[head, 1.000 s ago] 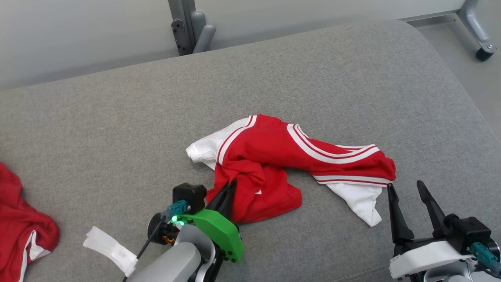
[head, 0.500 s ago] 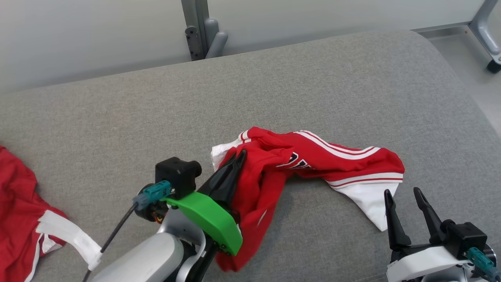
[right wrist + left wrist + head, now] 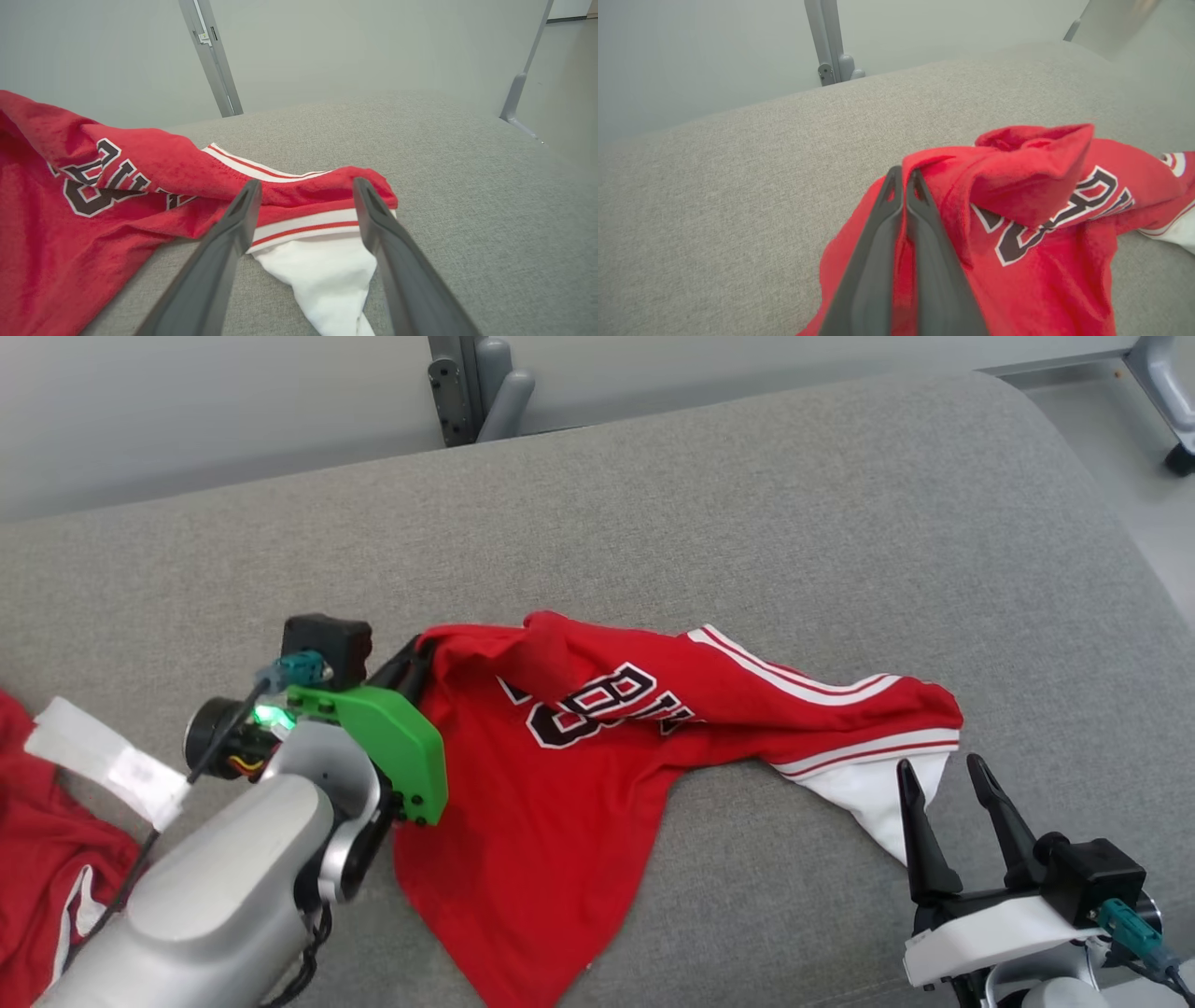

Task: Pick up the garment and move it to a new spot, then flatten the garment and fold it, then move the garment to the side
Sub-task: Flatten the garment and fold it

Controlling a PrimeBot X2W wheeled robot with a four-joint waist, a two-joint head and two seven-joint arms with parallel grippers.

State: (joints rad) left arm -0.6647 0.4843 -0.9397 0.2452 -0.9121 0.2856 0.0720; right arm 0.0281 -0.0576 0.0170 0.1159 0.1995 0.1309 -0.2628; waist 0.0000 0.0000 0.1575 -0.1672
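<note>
A grey cushion (image 3: 747, 504) carries a red lettered jersey (image 3: 560, 784) stretched across its middle toward the near edge. The jersey's left shoulder is raised off the fabric and its white sleeve (image 3: 878, 812) lies toward the near right corner. The left gripper (image 3: 415, 658), its fingers pressed together on a thin fold of the red cloth, bears the whole lift. A pinch that slight could slip if the carry is quick and drop the jersey in a heap. The trailing sleeve end rests on the cushion, so dragging may twist the body. A flap folded over the lettering could be pressed into a crease at flattening. The lower hem runs toward the cushion's near edge, though the head view cuts it off, and if it slid over, its weight could pull the cloth off the cushion. The right gripper (image 3: 941, 770) waits with its fingers wide apart and nothing between them, just short of the sleeve. A move toward the left edge risks tangling with the second red garment (image 3: 47, 859) there. Counted: one cushion, two red garments, two grippers, one grey post (image 3: 476, 387) beyond the far edge, one white tag (image 3: 103, 761) on the left arm's cable.
</note>
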